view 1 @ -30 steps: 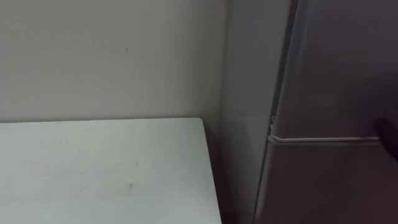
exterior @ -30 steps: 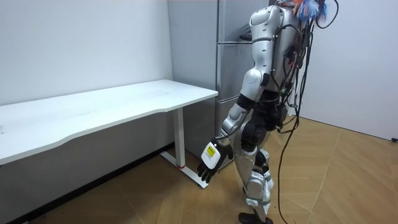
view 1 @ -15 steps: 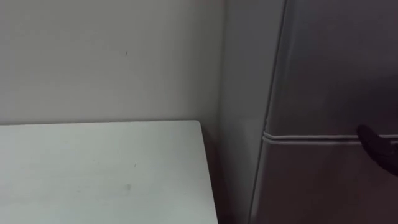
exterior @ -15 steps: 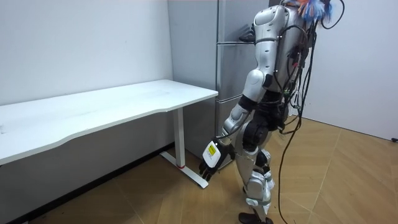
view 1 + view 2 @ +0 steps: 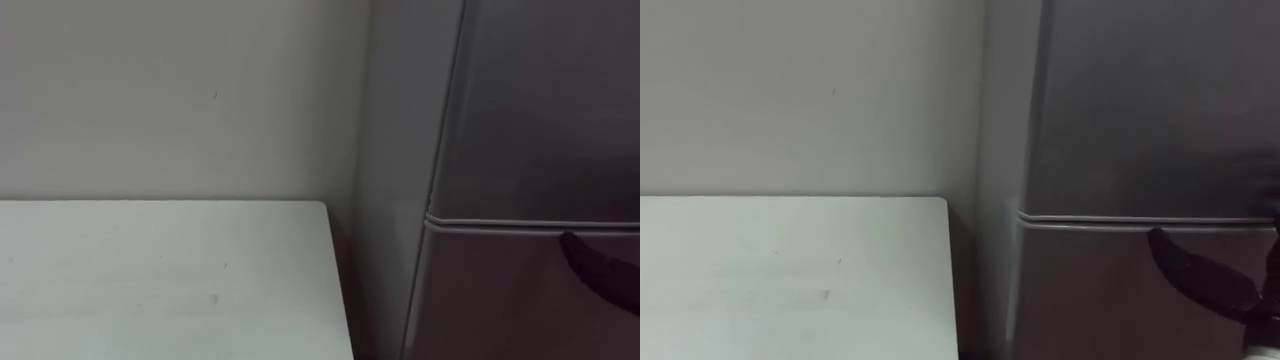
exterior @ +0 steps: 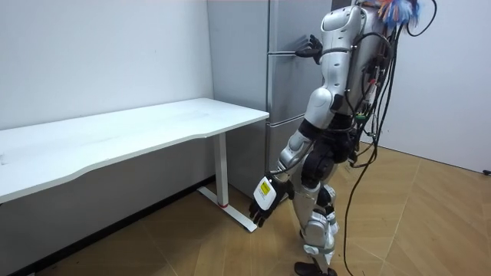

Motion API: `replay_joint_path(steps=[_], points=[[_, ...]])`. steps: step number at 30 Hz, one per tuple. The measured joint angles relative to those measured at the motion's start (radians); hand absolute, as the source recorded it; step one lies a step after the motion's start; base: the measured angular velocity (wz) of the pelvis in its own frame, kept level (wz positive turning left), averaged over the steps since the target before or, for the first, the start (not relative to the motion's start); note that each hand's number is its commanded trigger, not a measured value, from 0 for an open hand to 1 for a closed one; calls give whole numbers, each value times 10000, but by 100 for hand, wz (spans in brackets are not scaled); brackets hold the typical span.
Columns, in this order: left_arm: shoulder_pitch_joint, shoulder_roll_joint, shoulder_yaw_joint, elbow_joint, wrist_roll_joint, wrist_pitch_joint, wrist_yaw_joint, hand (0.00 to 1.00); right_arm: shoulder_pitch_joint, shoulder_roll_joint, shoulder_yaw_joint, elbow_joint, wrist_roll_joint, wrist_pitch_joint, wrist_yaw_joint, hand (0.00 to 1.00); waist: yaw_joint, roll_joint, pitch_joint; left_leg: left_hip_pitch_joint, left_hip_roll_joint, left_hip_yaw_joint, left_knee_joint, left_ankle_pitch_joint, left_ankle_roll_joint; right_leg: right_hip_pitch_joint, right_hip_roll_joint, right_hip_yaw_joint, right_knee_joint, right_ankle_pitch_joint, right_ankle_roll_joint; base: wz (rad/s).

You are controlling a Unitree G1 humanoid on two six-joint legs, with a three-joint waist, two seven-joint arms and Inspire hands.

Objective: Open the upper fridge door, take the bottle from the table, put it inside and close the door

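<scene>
Setting: the robot stands close in front of a tall silver fridge (image 6: 285,84), with a white desk (image 5: 150,280) just beside it on the robot's left and a plain pale wall (image 5: 180,90) behind.
Fridge: the upper door (image 5: 545,100) and the lower door (image 5: 500,300) are both closed, and a thin horizontal seam (image 5: 520,223) divides them.
Right hand (image 5: 1200,271): it is raised to the fridge front, a dark shape just under the seam and close against the lower door. It is released, not clenched.
Left hand (image 6: 261,205): it hangs low beside the leg with its fingers loose, released and carrying nothing.
Bottle: I cannot tell where it is; it is not in the left hand.
Step in hand: probably pushing the upper door shut, so the task looks to be at its end.
Doing it well: make sure the upper door is pushed fully shut, then take the right hand away. Push along the door's arc and leave the body enough room for the swing. I cannot tell which side the hinges are on.
Writing: nothing legible on the doors, the desk or the wall.
</scene>
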Motion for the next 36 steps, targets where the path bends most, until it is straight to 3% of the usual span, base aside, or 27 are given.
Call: replay_joint_path(steps=[12, 18, 23, 28, 36], points=[[-11, -5, 270, -4, 14, -22, 6, 0, -170, 75, -201, 300, -789, 147, -6, 0, 89, -58, -2, -75, 7, -3, 130, 19, 31, -91, -61, -96, 143, 54, -12, 0], [203, 35, 332, -288, 142, -102, 19, 0, -169, -240, -224, 212, -707, 377, -44, 0, -29, -103, -18, -190, -37, -53, 156, 40, 71, -208, -130, -105, 218, 38, -18, 3], [357, 84, 1043, -276, 209, -270, -71, 0, -169, -398, -868, 210, -275, 582, 155, 0, -227, -225, -41, -216, -86, -197, 152, 76, 128, -177, -193, -97, 245, 4, 36, 9], [430, 101, 1582, -294, 216, -354, -64, 0, -168, -942, -1638, 311, 318, 804, 141, 0, -285, -294, -46, -232, -94, -246, 132, 94, 149, -219, -219, -105, 339, -74, 81, 7], [380, 107, 1801, -300, 207, -536, 95, 0, -114, -1019, -2111, 311, 343, 805, -515, 0, -473, -298, -59, -162, -91, -210, -18, 106, 123, -220, -179, -55, 314, -123, 80, -1]])
